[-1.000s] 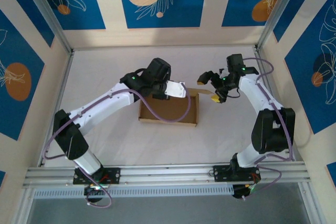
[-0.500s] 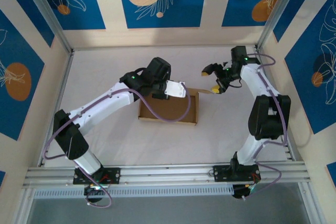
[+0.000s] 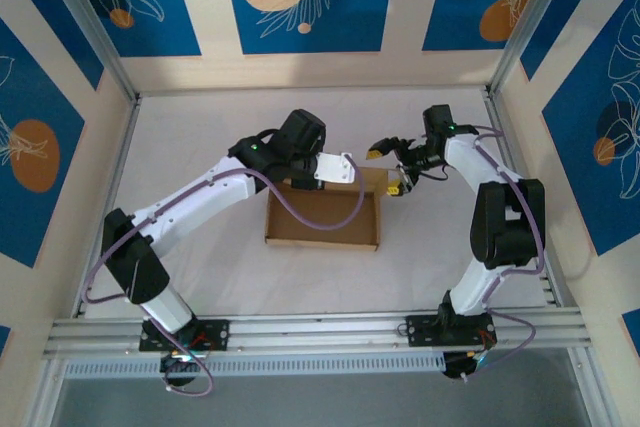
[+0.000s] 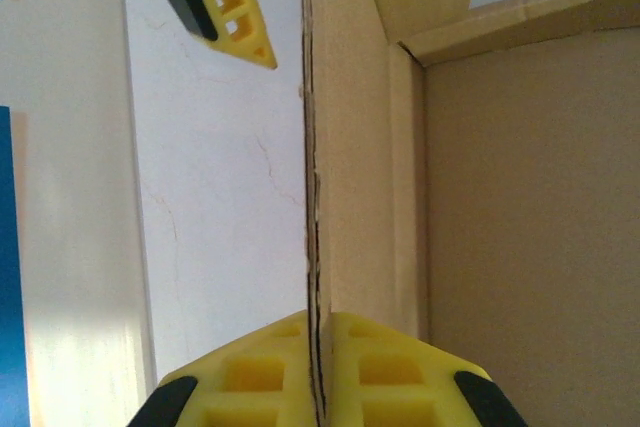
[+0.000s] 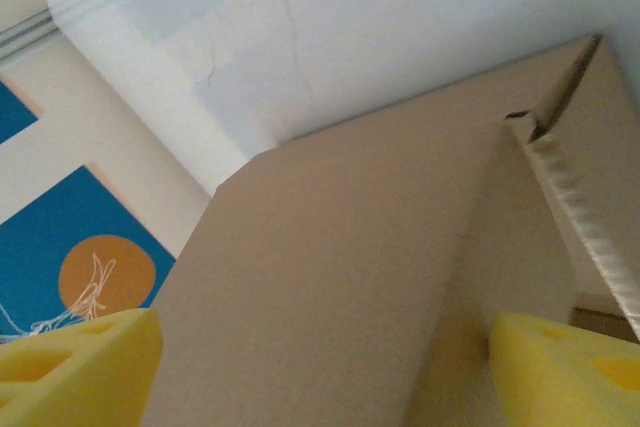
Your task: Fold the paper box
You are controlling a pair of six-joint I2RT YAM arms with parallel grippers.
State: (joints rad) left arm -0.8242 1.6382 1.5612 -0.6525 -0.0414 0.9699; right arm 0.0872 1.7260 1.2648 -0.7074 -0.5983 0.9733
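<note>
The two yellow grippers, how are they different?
The left gripper is shut, pinching a thin wall of the paper box. The right gripper is open wide, its fingers standing either side of a box corner; whether they touch it, I cannot tell. Both have yellow fingers and work on the same box.

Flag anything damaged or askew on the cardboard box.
No tears or crushing. The paper box lies slightly skewed to the table edge, and the wall edge pinched by the left claw looks a little ragged.
</note>
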